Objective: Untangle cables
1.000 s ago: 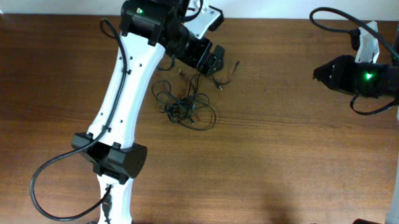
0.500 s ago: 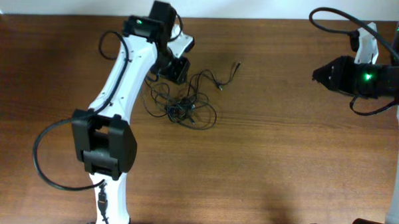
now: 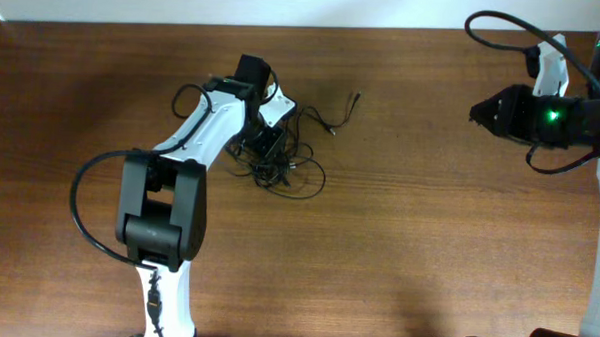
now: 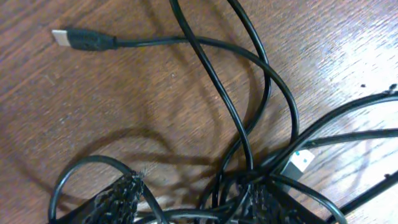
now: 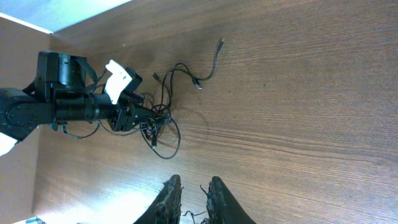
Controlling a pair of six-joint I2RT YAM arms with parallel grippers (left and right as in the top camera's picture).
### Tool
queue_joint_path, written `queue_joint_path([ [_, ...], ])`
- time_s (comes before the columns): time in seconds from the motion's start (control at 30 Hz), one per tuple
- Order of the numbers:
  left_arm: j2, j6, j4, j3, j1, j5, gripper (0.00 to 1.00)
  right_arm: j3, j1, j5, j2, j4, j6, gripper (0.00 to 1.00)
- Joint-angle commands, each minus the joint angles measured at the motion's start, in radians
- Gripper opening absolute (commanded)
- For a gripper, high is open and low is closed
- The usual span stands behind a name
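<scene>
My left tool (image 4: 189, 200) is down on the clump of cables (image 3: 292, 174), its fingers (image 4: 121, 198) apart with several black cords lying between them. One plug (image 4: 67, 37) rests flat on the counter (image 3: 407, 252) just beyond. My right tool (image 5: 191, 186) hangs well apart at the counter's far side, fingers drawn almost together, holding nothing.
</scene>
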Motion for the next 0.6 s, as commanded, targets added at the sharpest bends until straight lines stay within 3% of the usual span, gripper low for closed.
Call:
queue_joint_path([
  [0.0, -0.01, 0.024, 0.034, -0.053, -0.006, 0.018, 0.57, -0.004, -0.006, 0.008, 0.003, -0.001, -0.003, 0.17],
  [0.13, -0.01, 0.024, 0.114, -0.146, -0.014, 0.018, 0.53, -0.008, -0.006, 0.008, 0.005, -0.001, -0.003, 0.17],
  [0.2, -0.01, 0.023, 0.119, -0.158, -0.024, 0.018, 0.45, -0.017, -0.006, 0.008, 0.006, -0.001, -0.004, 0.17],
  [0.23, -0.01, 0.023, 0.121, -0.158, -0.027, 0.019, 0.35, -0.019, -0.006, 0.008, 0.006, 0.0, -0.004, 0.17],
  [0.3, -0.013, -0.051, 0.115, -0.132, -0.03, 0.042, 0.0, -0.02, -0.006, 0.008, 0.006, 0.0, -0.004, 0.17],
  [0.43, -0.057, -0.127, 0.006, 0.07, -0.029, 0.113, 0.0, -0.02, -0.006, 0.008, 0.006, 0.0, -0.003, 0.17],
  [0.5, -0.08, -0.143, -0.122, 0.27, -0.03, 0.113, 0.0, -0.02, -0.006, 0.008, 0.006, -0.001, -0.004, 0.17],
  [0.57, -0.08, -0.135, -0.198, 0.323, -0.03, 0.113, 0.0, -0.02, -0.006, 0.008, 0.006, 0.0, -0.004, 0.17],
])
